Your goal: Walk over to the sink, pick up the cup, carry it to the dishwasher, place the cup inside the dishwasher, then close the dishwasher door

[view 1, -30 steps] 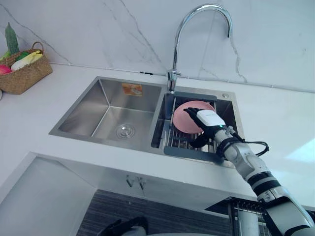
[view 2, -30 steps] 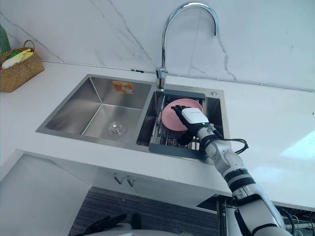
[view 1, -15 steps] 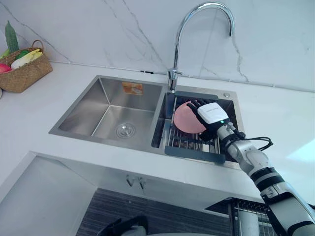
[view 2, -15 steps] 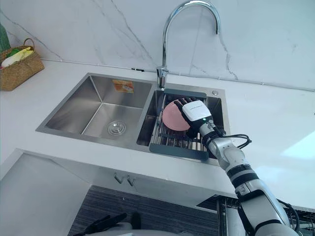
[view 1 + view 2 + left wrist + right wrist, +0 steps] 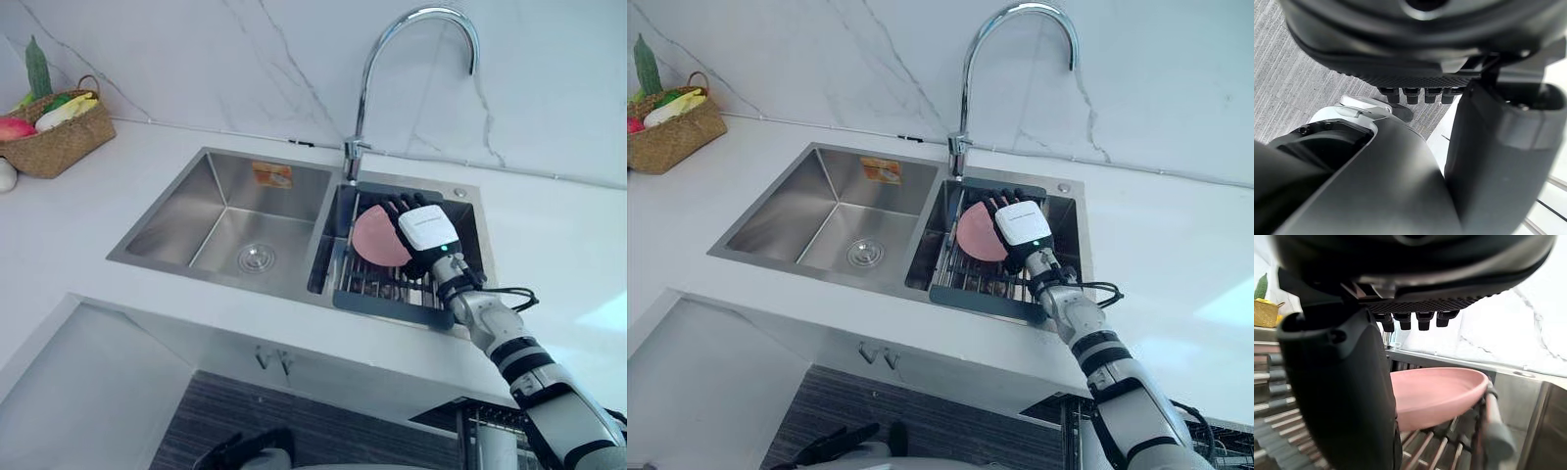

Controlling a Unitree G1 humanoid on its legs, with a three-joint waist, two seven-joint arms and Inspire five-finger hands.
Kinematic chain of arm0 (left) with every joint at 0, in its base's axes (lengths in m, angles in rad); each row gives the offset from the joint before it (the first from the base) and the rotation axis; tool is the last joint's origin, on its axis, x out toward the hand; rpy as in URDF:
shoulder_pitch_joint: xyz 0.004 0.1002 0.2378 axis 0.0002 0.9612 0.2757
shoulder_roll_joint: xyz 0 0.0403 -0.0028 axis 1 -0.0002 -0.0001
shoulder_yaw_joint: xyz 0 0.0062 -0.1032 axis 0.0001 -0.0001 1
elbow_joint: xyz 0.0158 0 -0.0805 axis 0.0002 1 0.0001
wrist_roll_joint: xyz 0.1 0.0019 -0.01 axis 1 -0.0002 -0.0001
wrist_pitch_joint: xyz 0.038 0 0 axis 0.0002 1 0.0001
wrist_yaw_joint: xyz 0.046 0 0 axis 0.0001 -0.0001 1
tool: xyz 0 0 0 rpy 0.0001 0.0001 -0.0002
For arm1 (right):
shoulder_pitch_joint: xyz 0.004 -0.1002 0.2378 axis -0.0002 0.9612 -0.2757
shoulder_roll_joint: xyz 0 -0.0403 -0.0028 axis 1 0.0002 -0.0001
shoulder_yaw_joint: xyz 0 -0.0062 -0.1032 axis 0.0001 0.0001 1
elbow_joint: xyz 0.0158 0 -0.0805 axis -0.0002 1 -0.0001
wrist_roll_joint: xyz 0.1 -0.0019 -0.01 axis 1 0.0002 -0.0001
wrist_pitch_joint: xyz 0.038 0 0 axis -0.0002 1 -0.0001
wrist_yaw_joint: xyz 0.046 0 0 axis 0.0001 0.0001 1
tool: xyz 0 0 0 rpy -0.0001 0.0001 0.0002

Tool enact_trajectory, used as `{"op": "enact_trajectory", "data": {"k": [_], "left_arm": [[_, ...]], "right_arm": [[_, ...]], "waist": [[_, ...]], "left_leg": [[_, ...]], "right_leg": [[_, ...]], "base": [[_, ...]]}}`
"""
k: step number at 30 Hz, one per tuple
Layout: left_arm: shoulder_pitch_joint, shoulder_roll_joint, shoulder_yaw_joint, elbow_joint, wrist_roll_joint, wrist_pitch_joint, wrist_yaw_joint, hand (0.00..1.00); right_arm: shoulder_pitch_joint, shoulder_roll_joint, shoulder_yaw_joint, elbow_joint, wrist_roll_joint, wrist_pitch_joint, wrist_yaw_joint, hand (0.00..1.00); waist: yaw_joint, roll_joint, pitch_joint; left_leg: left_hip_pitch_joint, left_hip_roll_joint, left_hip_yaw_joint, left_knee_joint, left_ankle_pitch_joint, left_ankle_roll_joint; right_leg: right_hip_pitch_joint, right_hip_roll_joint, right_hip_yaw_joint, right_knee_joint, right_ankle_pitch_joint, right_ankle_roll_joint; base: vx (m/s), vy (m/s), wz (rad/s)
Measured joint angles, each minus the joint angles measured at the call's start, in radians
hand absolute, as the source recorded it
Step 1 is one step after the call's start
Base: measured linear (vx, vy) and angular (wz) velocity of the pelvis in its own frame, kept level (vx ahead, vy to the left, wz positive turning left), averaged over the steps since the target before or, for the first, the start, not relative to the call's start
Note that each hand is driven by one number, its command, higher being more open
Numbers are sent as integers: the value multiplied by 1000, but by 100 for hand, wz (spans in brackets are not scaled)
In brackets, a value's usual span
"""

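Left hand (image 5: 1415, 49) is seen high in its own wrist view, above grey striped floor (image 5: 1288, 88); its fingers (image 5: 1420, 94) are held straight and nothing is gripped.

White worktop (image 5: 78, 245) is noted in front of and around a steel two-basin sink (image 5: 220, 211).

Right arm is extended from the lower right over the right basin. Right hand (image 5: 428, 227) is placed at the right side of the pink dish (image 5: 374, 238). Its fingers (image 5: 394, 207) are stretched out past the dish's upper edge and are not curled round it. In the right wrist view the thumb (image 5: 1337, 396) is seen standing apart from the fingers, with the dish lying beyond them. Contact between hand and dish cannot be told.

The task's item is recorded as a shallow pink dish rather than a cup. It is lying roughly flat in a dark-framed wire rack (image 5: 387, 299) that is set in the right basin.

Left basin is recorded with a round drain (image 5: 256, 258) in its floor and an orange label (image 5: 271, 174) on its far wall.

A chrome gooseneck tap (image 5: 377, 59) is mounted behind the divider between the basins.

A wicker basket (image 5: 59, 147) of produce is noted at the far left of the worktop, against a marble-patterned wall (image 5: 196, 59).
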Motion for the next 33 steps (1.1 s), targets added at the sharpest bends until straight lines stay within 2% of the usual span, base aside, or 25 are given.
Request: {"op": "enact_trajectory", "data": {"k": [9,14,16,19,20,24,33], "left_arm": [[-2,3,6,-4,0,-11,-23,100],[-2,5,7,-5,1,-14,-24,100],[-2,5,8,-8,13,-12,-14,100],[-2,4,18,-25,48,-4,51,100],[-2,2,33,-25,59,3,75,100],[-3,-1,53,-32,61,16,117,100],[-5,-3,76,-35,84,28,123,100]], "right_arm": [[0,8,-1,9,-33,17,-136,100],[1,8,-1,9,-32,14,-176,100],[1,8,-1,9,-31,8,-193,100],[1,8,-2,5,-31,-5,-204,100],[1,8,-1,5,-30,-6,-203,0],[1,7,-1,5,-9,-4,-197,0],[1,-6,0,6,60,-24,-189,0]], "waist": [[4,-4,23],[4,-5,25],[4,-5,25],[7,-5,26],[7,-6,27],[10,-12,37],[15,-14,41]], "left_leg": [[0,-7,-4,0,0,1],[-1,-8,-7,0,0,1],[-2,-7,-7,0,0,1],[-1,-7,-7,0,0,1],[-1,-8,-7,0,0,2],[-1,-8,-7,0,0,2],[-1,-13,-11,0,-1,4]], "right_leg": [[0,-6,-1,5,-3,4],[0,-7,-2,6,-3,5],[0,-7,-2,6,-3,5],[0,-7,-1,7,-4,6],[0,-7,-1,8,-4,6],[-1,-8,-1,11,-4,6],[-6,-14,0,23,-8,10]], "base": [[1,0,0],[2,0,1],[0,0,0],[0,0,0],[0,0,0],[0,0,0],[0,0,0]]}}
